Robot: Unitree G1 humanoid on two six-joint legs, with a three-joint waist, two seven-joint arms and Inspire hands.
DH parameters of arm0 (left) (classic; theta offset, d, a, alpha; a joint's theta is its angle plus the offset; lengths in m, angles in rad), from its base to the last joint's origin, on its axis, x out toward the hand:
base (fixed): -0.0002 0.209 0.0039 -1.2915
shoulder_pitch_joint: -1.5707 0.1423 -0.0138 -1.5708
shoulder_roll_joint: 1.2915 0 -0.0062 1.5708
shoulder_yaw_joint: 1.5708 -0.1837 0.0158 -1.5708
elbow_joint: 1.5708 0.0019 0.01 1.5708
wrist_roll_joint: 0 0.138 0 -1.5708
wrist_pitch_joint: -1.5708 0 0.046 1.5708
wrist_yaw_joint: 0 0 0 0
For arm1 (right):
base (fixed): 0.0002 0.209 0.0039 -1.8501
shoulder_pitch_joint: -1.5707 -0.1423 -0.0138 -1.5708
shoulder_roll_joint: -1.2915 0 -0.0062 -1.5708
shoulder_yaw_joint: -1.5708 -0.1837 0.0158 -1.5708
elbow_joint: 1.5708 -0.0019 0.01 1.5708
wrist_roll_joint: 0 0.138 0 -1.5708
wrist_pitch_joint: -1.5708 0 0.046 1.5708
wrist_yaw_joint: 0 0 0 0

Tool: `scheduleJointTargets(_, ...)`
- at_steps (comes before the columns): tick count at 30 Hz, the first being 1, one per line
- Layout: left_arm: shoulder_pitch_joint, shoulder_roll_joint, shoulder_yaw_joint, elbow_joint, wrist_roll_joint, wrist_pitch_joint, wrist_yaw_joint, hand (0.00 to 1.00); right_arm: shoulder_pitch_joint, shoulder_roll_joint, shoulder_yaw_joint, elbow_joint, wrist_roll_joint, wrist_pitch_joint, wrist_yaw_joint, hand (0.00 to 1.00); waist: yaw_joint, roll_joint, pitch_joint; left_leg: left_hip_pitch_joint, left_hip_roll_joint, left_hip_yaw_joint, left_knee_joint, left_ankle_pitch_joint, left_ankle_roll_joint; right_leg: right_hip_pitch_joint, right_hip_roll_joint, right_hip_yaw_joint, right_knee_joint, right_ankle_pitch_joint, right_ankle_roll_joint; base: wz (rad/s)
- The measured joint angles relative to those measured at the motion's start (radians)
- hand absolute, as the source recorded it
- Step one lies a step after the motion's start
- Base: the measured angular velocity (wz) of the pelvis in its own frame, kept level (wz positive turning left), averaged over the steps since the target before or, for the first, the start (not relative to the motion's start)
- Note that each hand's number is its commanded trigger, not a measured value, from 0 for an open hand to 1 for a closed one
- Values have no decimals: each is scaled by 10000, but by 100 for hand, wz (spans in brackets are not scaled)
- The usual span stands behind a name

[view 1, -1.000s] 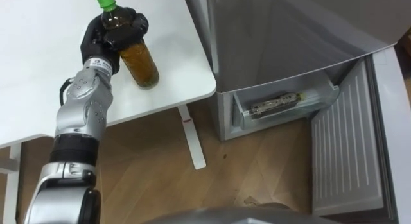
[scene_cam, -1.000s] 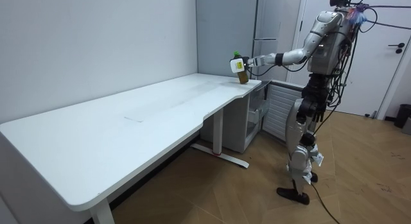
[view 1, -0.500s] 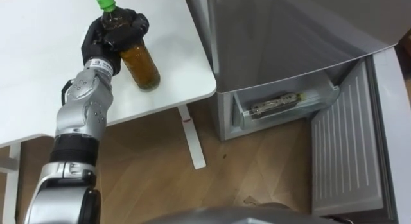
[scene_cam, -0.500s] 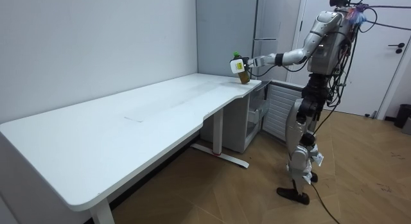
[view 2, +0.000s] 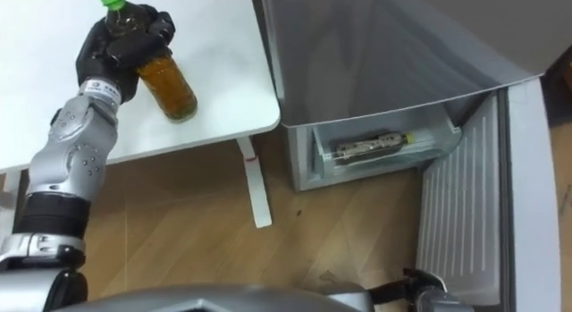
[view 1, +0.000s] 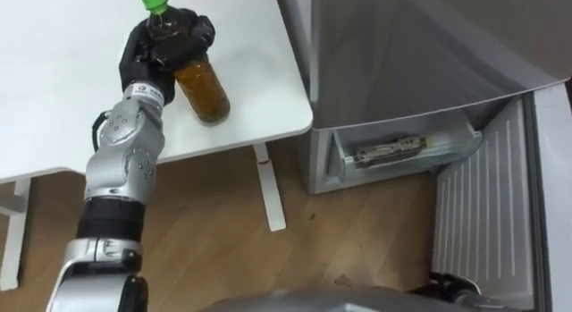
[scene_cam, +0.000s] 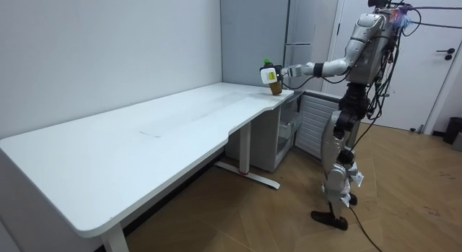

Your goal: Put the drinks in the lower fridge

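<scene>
A bottle of brown tea (view 1: 202, 87) with a green cap (view 1: 153, 0) leans over the white table (view 1: 54, 88) near its right corner. My left hand (view 1: 161, 46) is shut round its upper part, as the room view also shows for the bottle (scene_cam: 272, 80). Whether its base touches the table I cannot tell. The lower fridge (view 1: 402, 156) stands open to the right, and a second bottle (view 1: 391, 149) lies on its side in the drawer. A dark shape at the lower edge looks like my right hand (view 2: 427, 282).
The open fridge door (view 1: 487, 214) swings out on the right over the wooden floor (view 1: 340, 240). A table leg (view 1: 268, 191) stands between the table and the fridge. I stand in front of the fridge, beside the table's end.
The whole picture has shifted a little as my head moved. My left hand still holds the bottle over the table corner, barely moved.
</scene>
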Motion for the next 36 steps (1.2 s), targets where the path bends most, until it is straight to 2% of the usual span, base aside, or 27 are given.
scheduleJointTargets(2, 542, -31, -76, -874, 282, 3, 131, 100, 8, 16, 215, -421, 0, -17, -44, 0, 221, -20, -12, -69, 4, -23, 88, 0, 0, -12, -1, -15, -3, 1, -2, 5)
scheduleJointTargets(5, 1177, -34, -181, -2018, 283, 1, 263, 100, 0, 227, 532, -1227, 0, -156, 87, 0, 301, -56, -38, -168, -3, -204, 140, 3, -1, 6, -10, -223, -10, 2, -3, 17)
scheduleJointTargets(7, 1353, -46, -393, -2339, 286, 1, 284, 100, 1, 384, 725, -1583, -4, -183, 210, 0, 407, -72, -53, -135, -15, -320, 173, 3, -1, 125, -17, -359, -28, 2, -3, 21)
scheduleJointTargets(9, 1399, -77, -566, -2412, 301, 1, 281, 100, 5, 484, 976, -1938, -15, -180, 344, 0, 518, -77, -58, -152, -36, -472, 262, 3, -1, 235, -31, -531, -37, 1, -3, 27)
scheduleJointTargets(12, 1782, -205, -604, -2744, 464, 1, 275, 100, -78, 686, 1242, -2358, -447, -284, 555, 0, 537, -88, -66, -200, -42, -590, 331, 2, -1, 318, -42, -748, -42, 1, -3, 17)
scheduleJointTargets(14, 1899, -229, -672, -2824, 485, 1, 155, 100, -131, 812, 1273, -2625, -1168, -310, 680, 0, 645, -88, -66, -405, -48, -687, 471, 2, 0, 220, -44, -836, -24, 2, -3, 11)
scheduleJointTargets(19, 2437, -235, -1077, -2939, 502, -121, -406, 100, -52, 822, 1505, -3560, -2426, -383, 751, 0, 772, -89, -70, -558, -61, -804, 621, 2, 1, 157, -45, -919, 0, 7, -12, 6)
scheduleJointTargets(22, 2561, -249, -1308, -2939, 476, -121, -808, 100, -53, 839, 1713, -3960, -2769, -463, 955, 0, 782, -92, -71, -629, -69, -926, 673, 2, 1, 153, -44, -1038, 5, 7, -12, 11)
scheduleJointTargets(27, 2562, -297, -1384, -3008, 493, -198, -1360, 100, -8, 813, 1909, -4577, -2901, -443, 1295, 0, 887, -103, -63, -675, -70, -920, 690, 2, 1, 121, -45, -1049, -1, 7, -12, 1)
scheduleJointTargets(30, 2634, -276, -1730, -3290, 465, -207, -1537, 100, 48, 772, 2259, -5250, -2759, -440, 1585, 0, 1012, -115, -57, -694, -68, -904, 671, 2, 1, 94, -47, -1055, -6, 7, -12, 0)
scheduleJointTargets(32, 2851, -171, -2031, -3420, 292, -379, -1883, 100, 137, 714, 2569, -6014, -2660, -438, 2030, 0, 1025, -121, -55, -681, -69, -912, 658, 2, 1, 114, -51, -1077, -13, 6, -12, 0)
scheduleJointTargets(36, 3185, -88, -2316, -3417, 296, -380, -2367, 100, 258, 651, 2826, -6926, -2636, -440, 2690, 0, 1025, -167, -24, -675, -69, -925, 660, 2, 0, 138, -51, -1116, -18, 6, -12, 1)
